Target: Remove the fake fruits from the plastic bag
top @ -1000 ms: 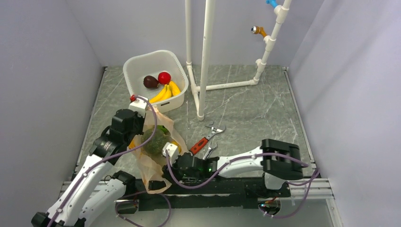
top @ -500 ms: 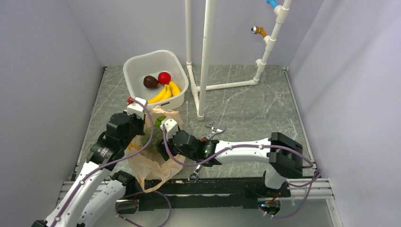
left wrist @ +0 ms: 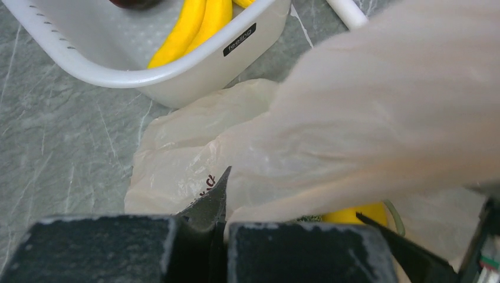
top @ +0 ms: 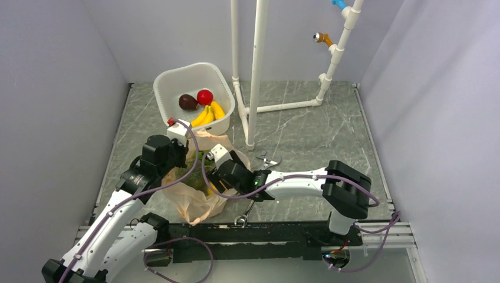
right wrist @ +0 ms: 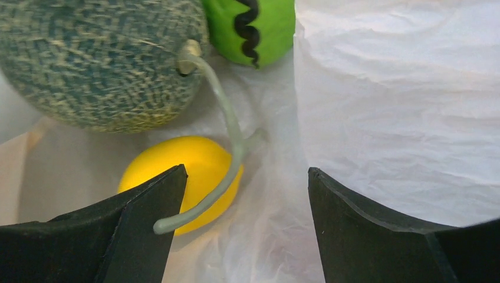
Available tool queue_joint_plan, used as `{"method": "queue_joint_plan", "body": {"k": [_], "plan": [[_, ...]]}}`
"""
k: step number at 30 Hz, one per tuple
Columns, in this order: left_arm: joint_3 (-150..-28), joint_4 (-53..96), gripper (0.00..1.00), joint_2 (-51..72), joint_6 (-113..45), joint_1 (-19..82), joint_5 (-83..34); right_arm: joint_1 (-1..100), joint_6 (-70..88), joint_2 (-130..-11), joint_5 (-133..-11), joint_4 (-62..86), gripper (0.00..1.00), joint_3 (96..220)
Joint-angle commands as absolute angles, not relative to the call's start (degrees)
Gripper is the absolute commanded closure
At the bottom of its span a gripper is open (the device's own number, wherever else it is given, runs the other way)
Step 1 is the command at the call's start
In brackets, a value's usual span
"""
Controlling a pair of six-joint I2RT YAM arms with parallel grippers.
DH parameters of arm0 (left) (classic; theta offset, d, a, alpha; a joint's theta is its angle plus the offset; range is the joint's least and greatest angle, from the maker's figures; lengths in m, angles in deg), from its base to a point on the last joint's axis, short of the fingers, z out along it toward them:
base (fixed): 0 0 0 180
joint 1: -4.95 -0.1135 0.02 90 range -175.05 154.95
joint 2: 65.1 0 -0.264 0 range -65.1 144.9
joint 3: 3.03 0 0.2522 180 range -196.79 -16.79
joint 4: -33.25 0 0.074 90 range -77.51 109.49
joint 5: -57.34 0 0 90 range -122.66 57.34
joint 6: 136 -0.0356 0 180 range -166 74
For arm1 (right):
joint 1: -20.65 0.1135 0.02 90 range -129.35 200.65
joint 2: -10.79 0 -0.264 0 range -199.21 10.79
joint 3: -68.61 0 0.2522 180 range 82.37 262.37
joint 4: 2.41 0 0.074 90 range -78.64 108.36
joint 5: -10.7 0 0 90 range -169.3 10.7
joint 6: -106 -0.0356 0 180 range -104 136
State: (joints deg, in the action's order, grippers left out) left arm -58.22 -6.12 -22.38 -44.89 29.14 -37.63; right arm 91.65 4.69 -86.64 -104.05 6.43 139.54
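The grey marbled table (top: 306,130) carries a white pipe frame (top: 257,71) at the back. To the frame's left stands a white tub (top: 194,65). Just in front of the tub lies the crinkly beige plastic bag (top: 191,200), with both arms reaching into it from either side.

The left gripper (left wrist: 221,200) is pinched tight on a fold of the bag's film and holds that side up, so the film fills much of its wrist view. The right gripper (right wrist: 244,177) is spread wide inside the bag's mouth and grips nothing, poised above the fruits.

Three fake fruits lie inside the bag. A netted dark-green melon (right wrist: 100,65) with a pale curved stem is the biggest. A bright green striped ball (right wrist: 259,20) sits just beside it, and a yellow ball (right wrist: 177,165) lies under the stem, near the right gripper's left finger.

The banana bunch (top: 206,115) lies in the tub beside a red ball (top: 204,96) and a maroon fruit (top: 188,102).

A wrench (top: 268,162) lies on the table right of the bag.
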Motion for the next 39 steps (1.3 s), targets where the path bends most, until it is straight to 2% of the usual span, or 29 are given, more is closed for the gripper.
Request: {"method": "queue_joint_plan", "body": {"k": [1, 3, 11, 15, 24, 39], "plan": [[-59.9, -4.7, 1.00, -23.3, -44.5, 29.0, -36.5, 88.9, 5.1, -85.5, -102.3, 5.0, 0.22, 138.6], [-59.8, -4.8, 1.00, -23.4, -44.5, 29.0, -37.0, 88.7, 5.2, -86.1, -101.7, 2.6, 0.24, 138.1], [-59.7, -4.9, 1.00, -23.3, -45.0, 29.0, -37.4, 89.1, 8.7, -90.8, -101.6, -0.6, 0.57, 143.2], [-59.6, -4.9, 1.00, -23.6, -45.1, 29.0, -37.6, 89.3, 9.0, -92.2, -104.0, 2.0, 0.80, 146.4], [-59.3, -4.5, 1.00, -24.8, -45.3, 29.0, -37.6, 89.8, 10.8, -85.5, -103.9, 2.9, 1.00, 147.9], [-59.9, -5.9, 1.00, -23.7, -44.5, 29.0, -41.5, 92.8, 10.2, -75.0, -103.5, 1.9, 1.00, 147.4]]}}
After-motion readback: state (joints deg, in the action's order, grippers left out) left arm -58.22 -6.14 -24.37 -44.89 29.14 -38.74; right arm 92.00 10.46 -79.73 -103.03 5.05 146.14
